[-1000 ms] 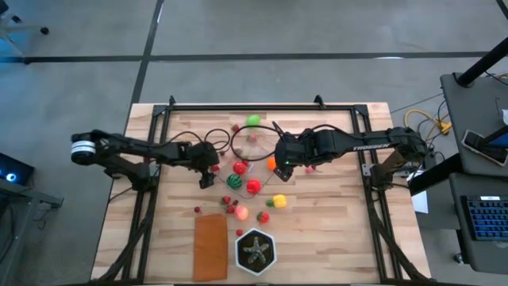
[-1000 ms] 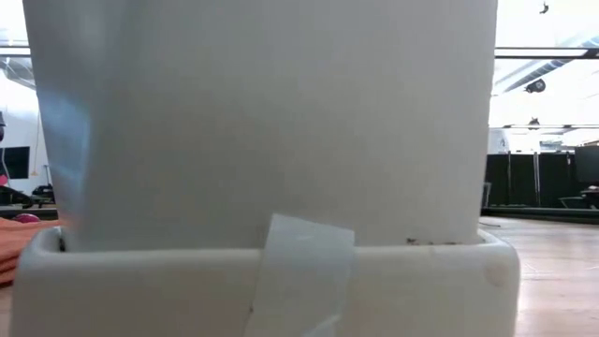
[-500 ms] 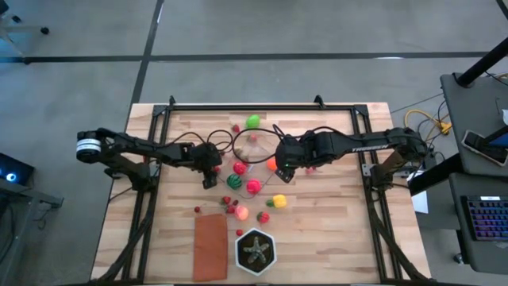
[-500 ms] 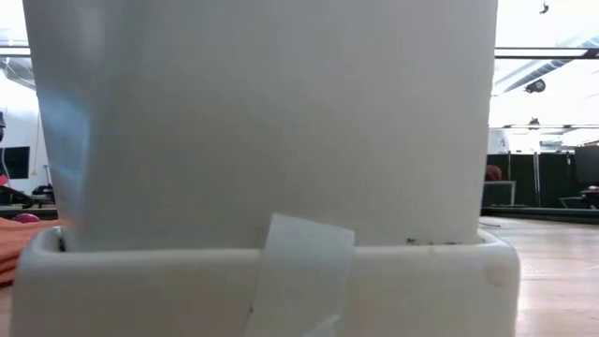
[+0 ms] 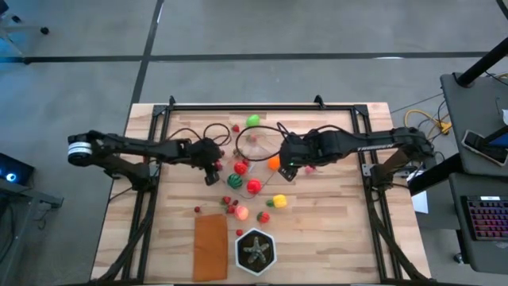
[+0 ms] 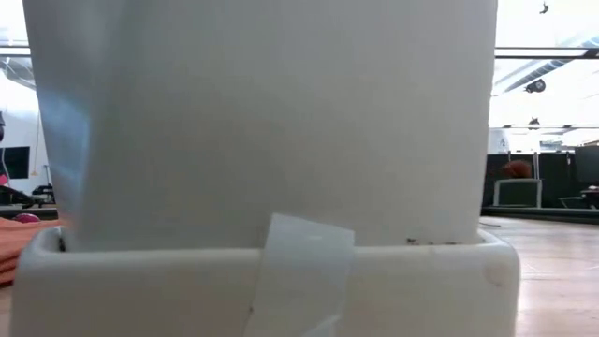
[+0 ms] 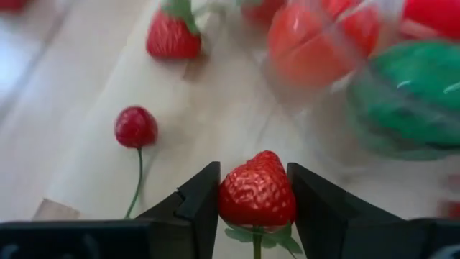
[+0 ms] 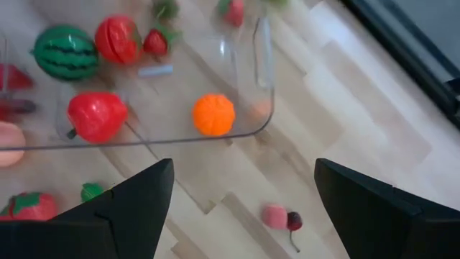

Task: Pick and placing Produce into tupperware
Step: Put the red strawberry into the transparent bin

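- The left gripper (image 7: 256, 198) is clamped on a small red toy strawberry (image 7: 257, 193). One dark finger presses each side of it.
- In the high view the left gripper (image 5: 213, 167) is low over the wooden table (image 5: 333, 230), just left of the clear plastic box with rounded corners (image 5: 258, 159).
- The right gripper (image 8: 241, 208) has its two dark fingers (image 8: 129, 201) spread wide apart. It holds nothing.
- In the high view the right gripper (image 5: 282, 165) is at the right side of the clear box.
- Inside the clear box (image 8: 262, 79) lie a small round orange fruit (image 8: 213, 114), a red tomato-like toy (image 8: 96, 115), a striped dark green watermelon (image 8: 66, 52), another round red toy (image 8: 118, 39) and a little strawberry (image 8: 154, 42).
- The held strawberry is just outside the box. The box wall with red and green toys behind it is close ahead of the left gripper.
- On the table near the left gripper lie a red cherry with a thin stem (image 7: 136, 128) and a second strawberry (image 7: 173, 37).
- A pink and dark red cherry pair (image 8: 280, 217) lies on the wood outside the box, near the right gripper.
- More toys are on the table: a bright green one (image 5: 252, 121) at the far side and a yellow one (image 5: 279, 201) nearer the front.
- At the front are a flat orange-brown rectangle (image 5: 209, 246) and a green star-shaped plant in a white six-sided pot (image 5: 255, 251).
- The low view is blocked by a big white thing (image 6: 262, 140) with a strip of tape.
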